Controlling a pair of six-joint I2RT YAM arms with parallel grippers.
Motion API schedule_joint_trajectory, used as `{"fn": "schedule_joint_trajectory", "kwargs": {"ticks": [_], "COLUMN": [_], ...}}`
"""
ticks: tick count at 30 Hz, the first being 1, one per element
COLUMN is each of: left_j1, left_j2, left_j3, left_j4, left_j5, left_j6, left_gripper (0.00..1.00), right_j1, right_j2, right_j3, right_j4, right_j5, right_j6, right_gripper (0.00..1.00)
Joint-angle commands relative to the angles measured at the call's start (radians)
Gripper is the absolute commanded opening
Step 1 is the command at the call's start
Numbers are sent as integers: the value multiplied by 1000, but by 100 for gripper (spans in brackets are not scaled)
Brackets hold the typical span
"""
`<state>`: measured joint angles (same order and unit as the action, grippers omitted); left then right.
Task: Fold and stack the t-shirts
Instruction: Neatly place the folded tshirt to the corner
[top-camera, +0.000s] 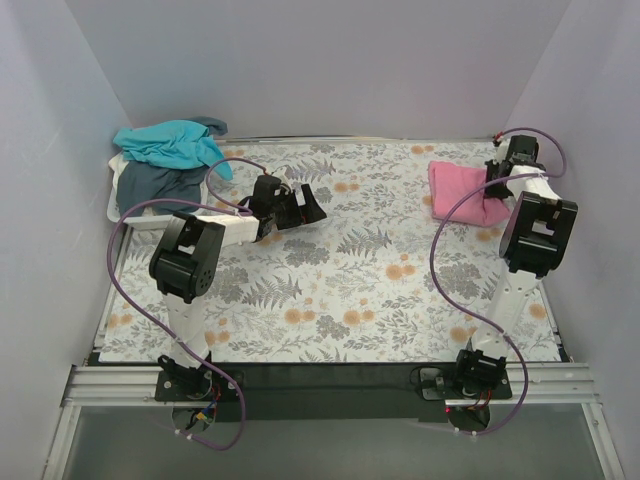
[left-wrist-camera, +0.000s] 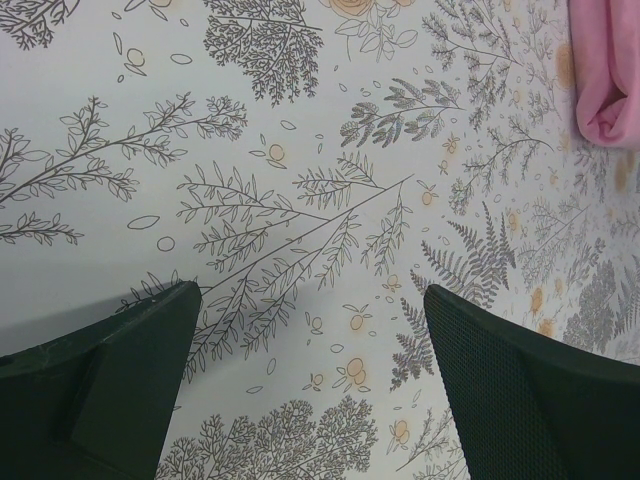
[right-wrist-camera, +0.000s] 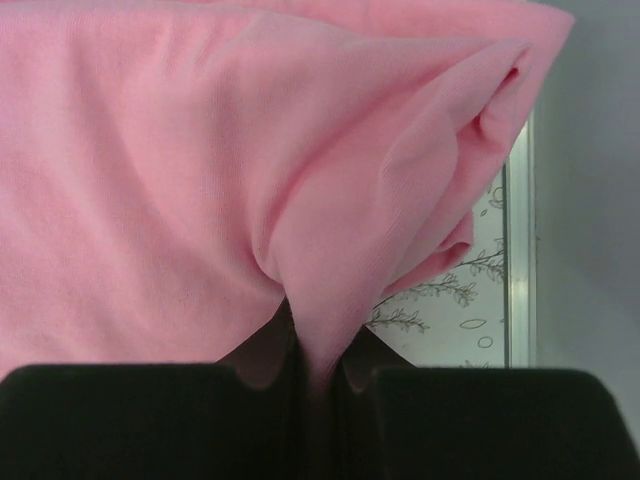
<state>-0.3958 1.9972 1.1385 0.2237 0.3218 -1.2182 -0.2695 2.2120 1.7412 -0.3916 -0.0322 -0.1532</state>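
"Pinching a ridge of the bubblegum pink cotton t-shirt (right-wrist-camera: 150, 180), was the right claw (right-wrist-camera: 318, 385)? It sat a long way from the white plastic basket (top-camera: 112, 203)."

"It was. Its two black fingers were closed tight on a raised fold of the pink cloth, which rose out of the pinch in a peak. The shirt lay bunched at the end of the floral tabletop (top-camera: 350, 280) opposite the basket, towards the back corner. I judged the hold was meant for lifting or dragging an edge over, since the shirt looked only partly folded."

"And the left claw (left-wrist-camera: 310, 300)?"

"Spread wide and holding nothing. It hung over the patterned tabletop between the basket and the pink shirt, nearer the basket. I took it to be waiting, or lining up to help flatten the pink one."

"The other two shirts?"

"The bright teal t-shirt (top-camera: 170, 143) was heaped at the back of the basket, spilling over its rim. The dark slate grey-blue t-shirt (top-camera: 155, 185) lay crumpled just beside it, at the basket's nearer side. Neither was folded and no stack existed, so by my reckoning the task was in its early part."

"Any risk?"

"A single pinch on soft cotton could have let the rest sag and undo the fold."
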Motion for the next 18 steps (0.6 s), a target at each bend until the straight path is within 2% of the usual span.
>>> {"fn": "schedule_joint_trajectory", "kwargs": {"ticks": [1, 11, 12, 13, 14, 17, 18], "left_j1": [0, 2, 2, 2, 0, 2, 2], "left_j2": [-31, -26, -28, -29, -31, -37, -41], "left_j3": [-2, 6, 6, 6, 6, 4, 3], "left_j4": [-14, -24, -26, -26, -24, -26, -26], "left_j5": [-18, -26, -24, -26, -23, -24, -24], "left_j6": [19, 20, 20, 20, 20, 22, 22], "left_gripper": [87, 87, 88, 88, 88, 88, 88], "right_j1": [-16, -19, -19, -19, -19, -19, -19], "right_j2": [11, 35, 31, 28, 22, -20, -46], "right_j3": [41, 64, 61, 57, 49, -8, -49], "right_j4": [117, 145, 148, 149, 152, 190, 218], "right_j5": [60, 80, 72, 65, 48, 41, 43], "right_j6": [10, -3, -3, -3, 0, 14, 14], "right_gripper": [1, 1, 4, 13, 27, 56, 61]}}
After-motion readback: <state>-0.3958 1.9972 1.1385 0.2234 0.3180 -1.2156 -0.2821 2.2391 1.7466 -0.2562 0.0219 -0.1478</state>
